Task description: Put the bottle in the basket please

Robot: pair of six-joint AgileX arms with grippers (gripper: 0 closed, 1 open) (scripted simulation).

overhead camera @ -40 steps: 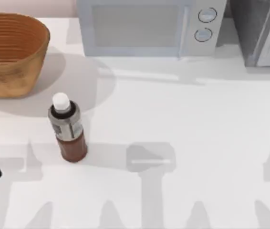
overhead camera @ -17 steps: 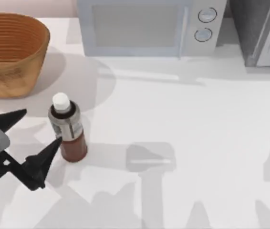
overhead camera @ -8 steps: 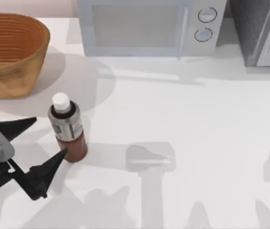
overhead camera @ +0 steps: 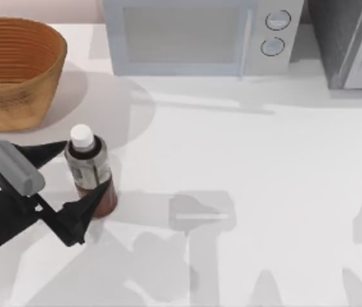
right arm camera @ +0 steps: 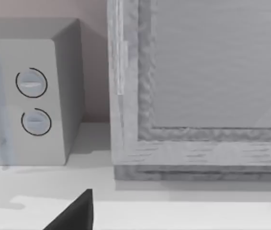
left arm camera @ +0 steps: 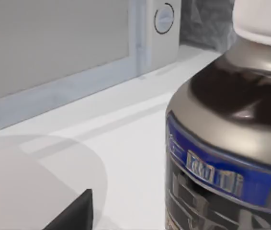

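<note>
— Top view: where is the left gripper (overhead camera: 77, 171)?
— Low at the table's left, reaching in slantwise, its jaws spread wide on either side of the bottle (overhead camera: 89, 169); one fingertip looks to touch the bottle's lower body, the other lies beside the neck.
— And the bottle?
— Upright, just below and right of the basket (overhead camera: 16, 71), which sits at the far left edge.
— Open room?
— Bare table (overhead camera: 264, 173) to the right; a microwave (overhead camera: 197, 35) lines the back. The right gripper's state I cannot tell.
</note>
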